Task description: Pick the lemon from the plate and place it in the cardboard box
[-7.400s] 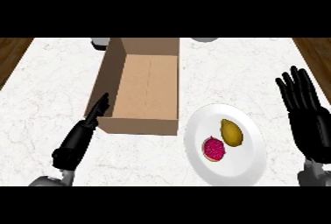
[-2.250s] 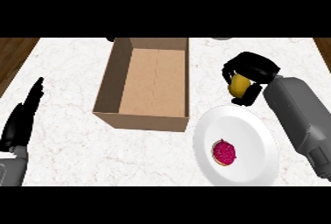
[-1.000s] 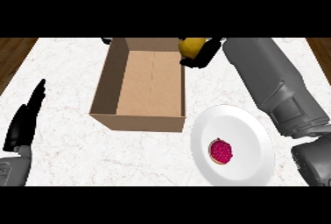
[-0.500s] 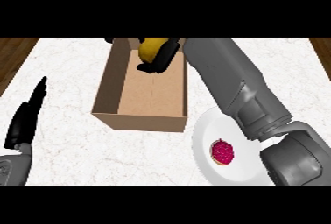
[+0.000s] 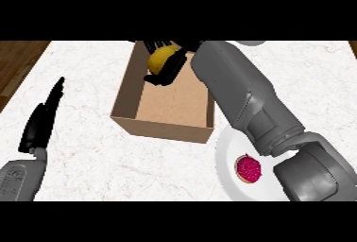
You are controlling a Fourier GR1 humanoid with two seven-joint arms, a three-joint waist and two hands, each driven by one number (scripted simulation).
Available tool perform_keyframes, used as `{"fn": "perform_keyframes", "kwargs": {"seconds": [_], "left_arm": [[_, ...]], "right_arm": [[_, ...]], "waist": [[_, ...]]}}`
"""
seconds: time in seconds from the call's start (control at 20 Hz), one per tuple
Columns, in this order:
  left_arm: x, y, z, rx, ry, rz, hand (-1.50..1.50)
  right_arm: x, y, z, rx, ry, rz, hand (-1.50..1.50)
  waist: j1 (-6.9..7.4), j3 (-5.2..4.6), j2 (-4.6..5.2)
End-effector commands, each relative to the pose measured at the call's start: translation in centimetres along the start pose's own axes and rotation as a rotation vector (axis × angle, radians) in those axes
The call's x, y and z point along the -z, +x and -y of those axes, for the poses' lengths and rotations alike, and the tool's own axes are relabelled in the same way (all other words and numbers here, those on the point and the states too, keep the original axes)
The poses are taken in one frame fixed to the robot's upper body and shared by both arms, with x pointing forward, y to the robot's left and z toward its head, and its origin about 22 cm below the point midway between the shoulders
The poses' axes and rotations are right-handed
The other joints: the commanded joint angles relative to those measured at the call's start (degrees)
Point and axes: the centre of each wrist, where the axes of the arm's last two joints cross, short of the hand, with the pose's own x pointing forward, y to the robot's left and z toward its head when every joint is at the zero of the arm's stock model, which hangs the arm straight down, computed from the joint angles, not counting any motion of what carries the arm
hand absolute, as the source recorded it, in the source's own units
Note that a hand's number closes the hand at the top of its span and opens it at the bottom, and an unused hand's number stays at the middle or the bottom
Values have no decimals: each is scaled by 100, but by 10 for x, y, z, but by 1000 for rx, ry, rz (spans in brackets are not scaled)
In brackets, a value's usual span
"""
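The yellow lemon (image 5: 159,58) hangs over the far end of the open cardboard box (image 5: 165,126), held in my right hand (image 5: 169,69), whose black fingers curl round it. My grey right forearm reaches from the lower right across the box's right wall. The white plate (image 5: 225,152) lies right of the box's near corner, partly hidden under my arm, with only a dark red fruit (image 5: 249,169) on it. My left hand (image 5: 43,117) rests open at the left, fingers straight and pointing away, well apart from the box.
White marble counter all around, with its dark wooden edge (image 5: 17,66) at the far left. A pale round object (image 5: 251,43) shows at the top edge behind my right arm.
My right hand took the lemon off the plate and carried it left and away, from beside the box to over the box's far end. The left hand moved left, away from the box.
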Motion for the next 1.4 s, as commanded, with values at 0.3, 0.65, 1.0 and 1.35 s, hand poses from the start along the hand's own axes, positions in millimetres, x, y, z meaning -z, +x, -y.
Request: {"fn": "perform_keyframes", "kwargs": {"seconds": [0.3,0.65,1.0,1.35], "left_arm": [[10,18,13,12,-42,54,0],[10,15,20,-4,-41,54,0],[11,7,0,7,3,9,0],[3,0,-10,0,23,-9,0]], "right_arm": [[-17,-24,-24,110,48,-199,-150],[-12,-17,-17,210,-79,-68,-150],[-12,-17,-14,447,-266,-33,-150],[-33,-36,14,541,-284,-14,-150]], "waist": [[330,0,73],[323,4,58],[83,13,50],[-127,17,51]]}}
